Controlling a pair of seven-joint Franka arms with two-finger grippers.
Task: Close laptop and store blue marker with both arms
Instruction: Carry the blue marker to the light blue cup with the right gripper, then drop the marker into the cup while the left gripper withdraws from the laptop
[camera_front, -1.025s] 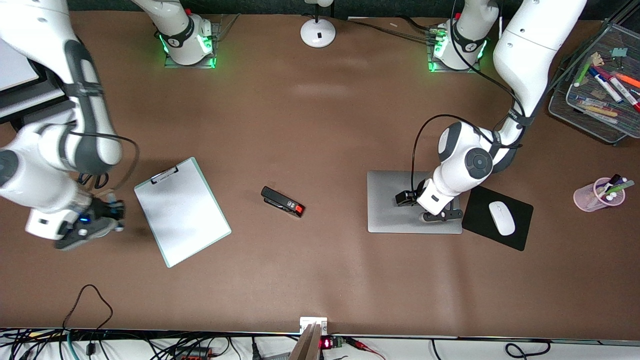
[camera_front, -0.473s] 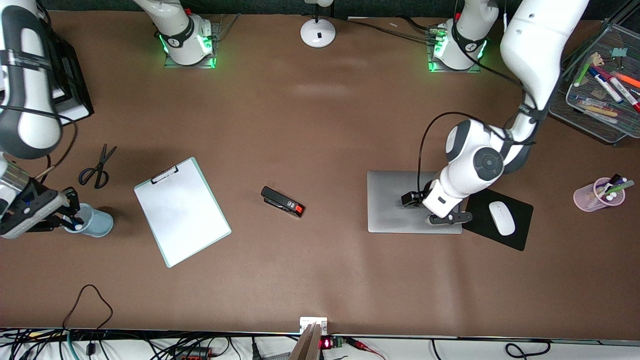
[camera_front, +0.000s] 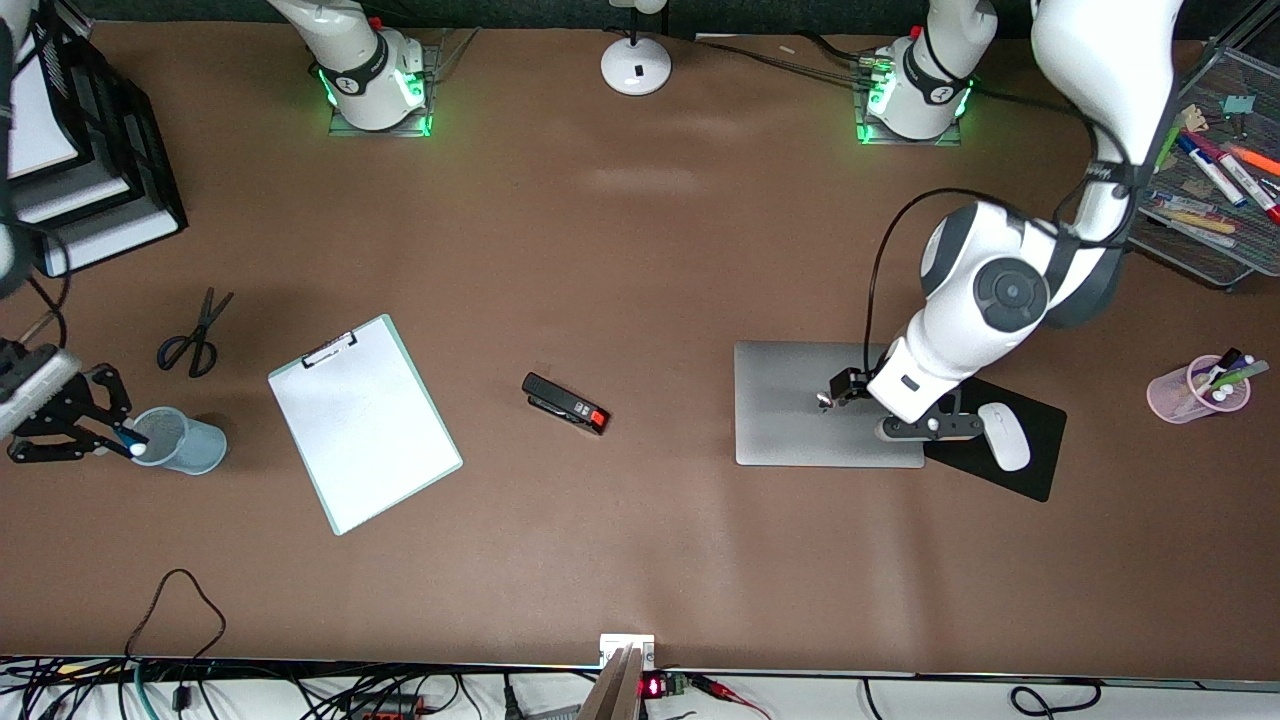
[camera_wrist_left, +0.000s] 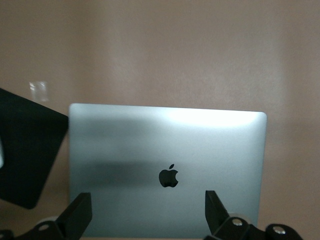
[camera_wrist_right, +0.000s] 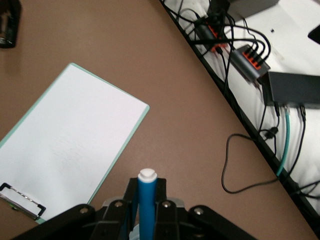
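The laptop lies shut on the table, its lid and dark logo showing in the left wrist view. My left gripper is open and empty above the laptop's edge next to the mouse pad; its fingers stand wide apart. My right gripper is shut on the blue marker at the right arm's end of the table. It holds the marker well above a pale blue cup. In the right wrist view the marker stands between the fingers, whitish end showing.
A clipboard, a black stapler and scissors lie on the table. A white mouse sits on a black mouse pad. A pink pen cup, a mesh marker tray and black stacked trays stand at the ends.
My right gripper swung with the blue marker toward the right arm's end, off the pale blue cup that it hid, and up. My left gripper moved across the laptop lid toward the mouse pad.
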